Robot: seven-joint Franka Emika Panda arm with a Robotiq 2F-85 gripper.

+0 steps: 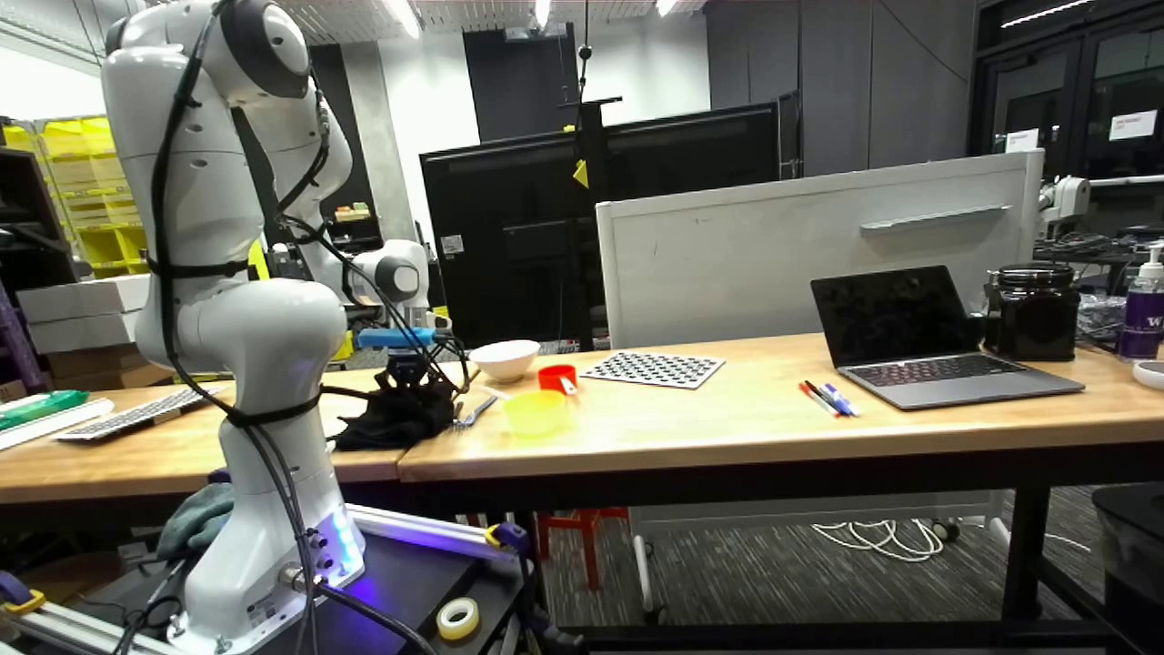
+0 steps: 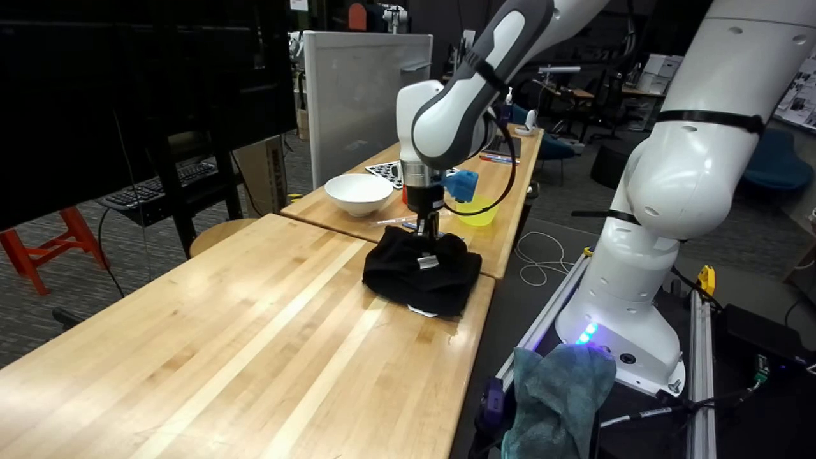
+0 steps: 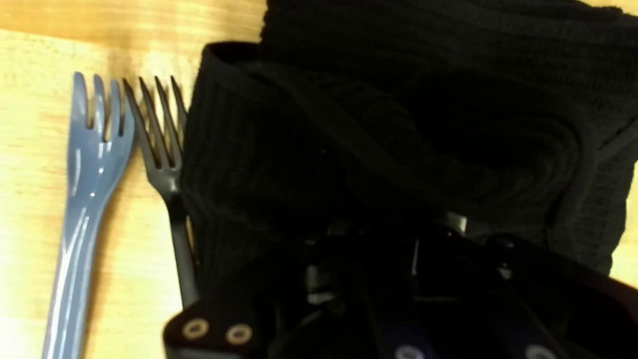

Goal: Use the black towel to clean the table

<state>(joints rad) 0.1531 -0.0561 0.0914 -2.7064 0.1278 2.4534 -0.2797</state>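
The black towel (image 2: 414, 287) lies bunched and folded on the wooden table (image 2: 255, 357), near the seam between two tabletops, with a white label showing on top. It also shows in an exterior view (image 1: 396, 423) beside the robot and fills much of the wrist view (image 3: 448, 45). My gripper (image 2: 427, 233) points straight down into the middle of the towel, with cloth bunched up around the fingertips. In the wrist view the gripper (image 3: 394, 229) looks shut on the cloth. The fingertips are dark against the towel and partly hidden.
A blue-grey fork (image 3: 87, 194) and a black fork (image 3: 164, 169) lie beside the towel. A white bowl (image 2: 359, 194), a red cup (image 1: 556, 377), a yellow bowl (image 1: 535, 414), a checkered board (image 1: 655, 368), markers (image 1: 827, 398) and a laptop (image 1: 955, 377) stand farther along the table.
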